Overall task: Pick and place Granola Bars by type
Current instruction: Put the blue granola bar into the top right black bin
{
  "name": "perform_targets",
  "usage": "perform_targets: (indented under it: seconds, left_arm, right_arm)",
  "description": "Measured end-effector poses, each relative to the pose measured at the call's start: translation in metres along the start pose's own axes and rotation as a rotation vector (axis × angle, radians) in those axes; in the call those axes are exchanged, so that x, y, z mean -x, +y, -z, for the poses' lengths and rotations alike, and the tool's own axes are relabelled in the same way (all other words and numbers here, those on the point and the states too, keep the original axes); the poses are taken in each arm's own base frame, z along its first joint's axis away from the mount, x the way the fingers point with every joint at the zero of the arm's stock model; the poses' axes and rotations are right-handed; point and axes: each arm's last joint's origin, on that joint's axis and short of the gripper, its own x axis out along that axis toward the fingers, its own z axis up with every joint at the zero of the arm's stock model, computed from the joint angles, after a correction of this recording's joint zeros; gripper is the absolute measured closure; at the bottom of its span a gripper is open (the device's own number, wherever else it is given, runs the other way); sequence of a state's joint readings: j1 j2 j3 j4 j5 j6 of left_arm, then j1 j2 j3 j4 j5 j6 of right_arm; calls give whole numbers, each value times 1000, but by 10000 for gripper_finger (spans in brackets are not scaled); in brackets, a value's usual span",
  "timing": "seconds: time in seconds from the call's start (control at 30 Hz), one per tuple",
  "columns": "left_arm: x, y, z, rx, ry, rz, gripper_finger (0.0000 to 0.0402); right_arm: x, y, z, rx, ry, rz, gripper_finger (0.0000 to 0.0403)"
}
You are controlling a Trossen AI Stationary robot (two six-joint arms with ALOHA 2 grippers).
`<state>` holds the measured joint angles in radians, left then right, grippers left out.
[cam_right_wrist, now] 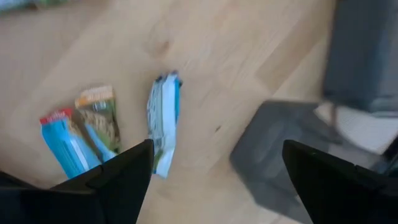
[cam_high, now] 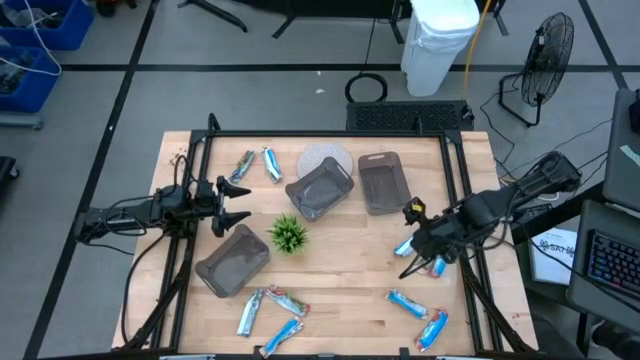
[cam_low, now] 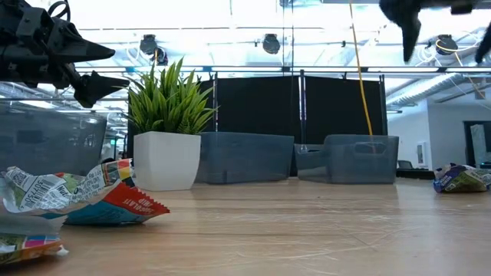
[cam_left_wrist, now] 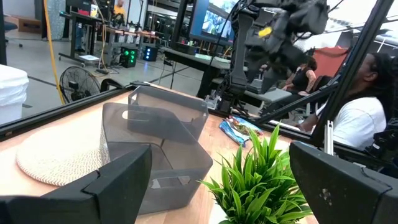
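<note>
Wooden table carries everything. Both grippers hang in the air with fingers spread, holding nothing. Below the right gripper lie three granola bars; two more bars rest nearer the table's front edge. Between it and the left gripper stand a small green plant and two grey trays. A third tray sits just beside the left gripper; a round woven mat lies behind the trays. More bars are scattered along the front edge, well apart from it, and another pair lies near the table's back edge.
</note>
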<state>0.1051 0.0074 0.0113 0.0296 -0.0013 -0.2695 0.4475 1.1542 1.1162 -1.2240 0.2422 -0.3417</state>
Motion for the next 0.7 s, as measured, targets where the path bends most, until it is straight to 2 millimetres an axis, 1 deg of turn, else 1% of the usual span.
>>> perform_targets:
  seconds: [0.2, 0.4, 0.53, 0.6, 0.7]
  left_arm:
    - [0, 0, 0, 0, 0, 0, 23]
    - [0, 0, 0, 0, 0, 0, 23]
    - [0, 0, 0, 0, 0, 0, 23]
    - [0, 0, 0, 0, 0, 0, 23]
    - [0, 0, 0, 0, 0, 0, 23]
  right_arm:
    - [-34, 2, 14, -7, 98, -4, 60]
    - [-62, -1, 25, -39, 123, -4, 61]
    - [-75, -1, 33, -50, 157, -32, 66]
    - [-79, 0, 37, -64, 161, -70, 67]
    - [-83, 2, 40, -95, 173, -81, 67]
